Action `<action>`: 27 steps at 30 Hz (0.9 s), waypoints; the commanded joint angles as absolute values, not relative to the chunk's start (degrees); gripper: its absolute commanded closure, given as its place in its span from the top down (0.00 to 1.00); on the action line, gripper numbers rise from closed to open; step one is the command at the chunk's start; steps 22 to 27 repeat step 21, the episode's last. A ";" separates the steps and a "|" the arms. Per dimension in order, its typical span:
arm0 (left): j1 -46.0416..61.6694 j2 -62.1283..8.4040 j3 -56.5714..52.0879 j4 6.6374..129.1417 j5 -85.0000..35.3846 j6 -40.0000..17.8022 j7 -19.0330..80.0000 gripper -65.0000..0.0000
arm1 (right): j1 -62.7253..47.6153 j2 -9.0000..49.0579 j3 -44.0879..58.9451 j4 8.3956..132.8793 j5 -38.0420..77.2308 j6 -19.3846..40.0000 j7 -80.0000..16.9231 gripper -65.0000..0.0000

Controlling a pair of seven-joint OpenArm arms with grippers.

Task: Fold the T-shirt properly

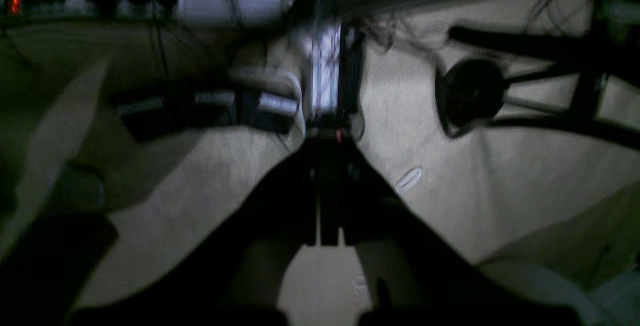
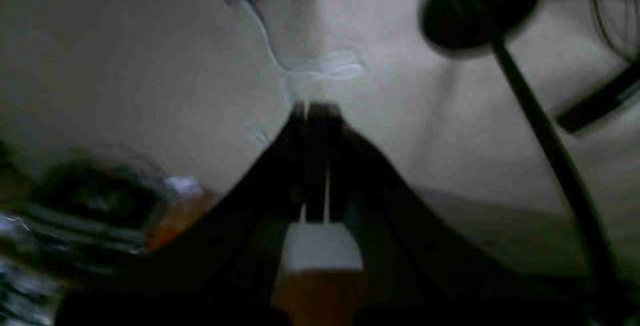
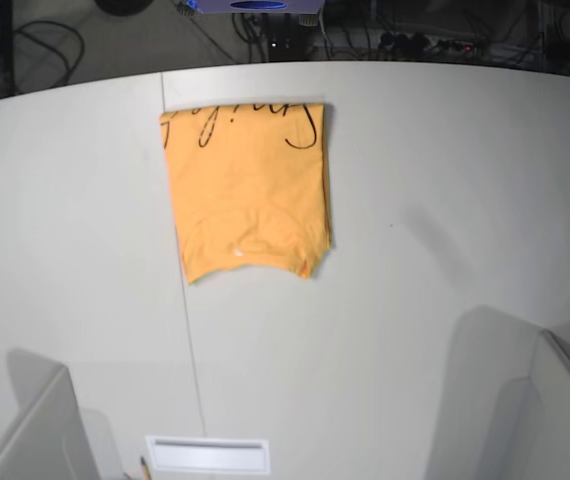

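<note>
both claws sit closed and empty: the left claw (image 1: 327, 141) and right claw (image 2: 315, 109) each show tips pressed together, off the bench (image 3: 445, 300). at 12 o'clock on the bench lies the shirt (image 3: 247, 190), a near-square bundle, collar toward 6. judging by that, no fold remains.

You have the folded T-shirt (image 3: 247, 190) lying flat on the table (image 3: 445, 200), toward its far edge and left of centre in the base view, well apart from both arms at the near corners.
</note>
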State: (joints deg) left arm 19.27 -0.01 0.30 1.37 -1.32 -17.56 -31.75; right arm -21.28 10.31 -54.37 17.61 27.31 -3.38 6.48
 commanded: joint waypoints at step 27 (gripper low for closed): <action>13.23 0.66 -0.48 7.78 2.51 -15.25 -24.40 0.00 | -11.21 11.30 -57.80 6.02 27.38 -3.91 19.47 0.00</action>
